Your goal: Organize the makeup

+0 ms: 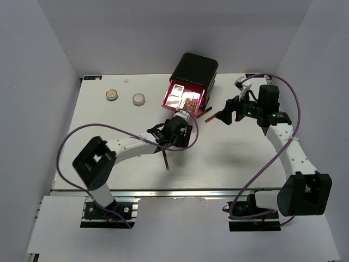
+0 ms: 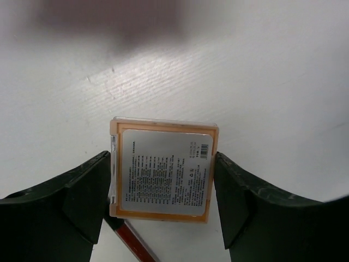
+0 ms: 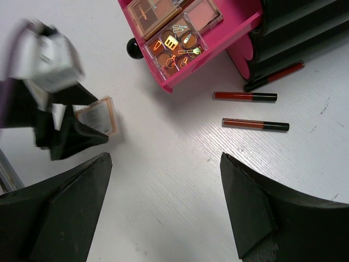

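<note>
From above, the left gripper [image 1: 179, 124] sits just before the open drawer [image 1: 173, 83], likely ready to load it. Its wrist view shows both fingers [image 2: 82, 191] clamped on a palette [image 2: 163, 174], label up. In the right wrist view, the right gripper [image 3: 165, 159] hangs spread and empty near loose red sticks [image 3: 245, 96].

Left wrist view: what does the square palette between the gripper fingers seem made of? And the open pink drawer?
The square palette looks like hard plastic: a translucent peach-orange frame with clean moulded edges. Its upturned face carries a matte silver-grey printed label, paper or foil, hard to say. The drawer appears to be opaque, smooth hot-pink plastic with a slight sheen.
</note>
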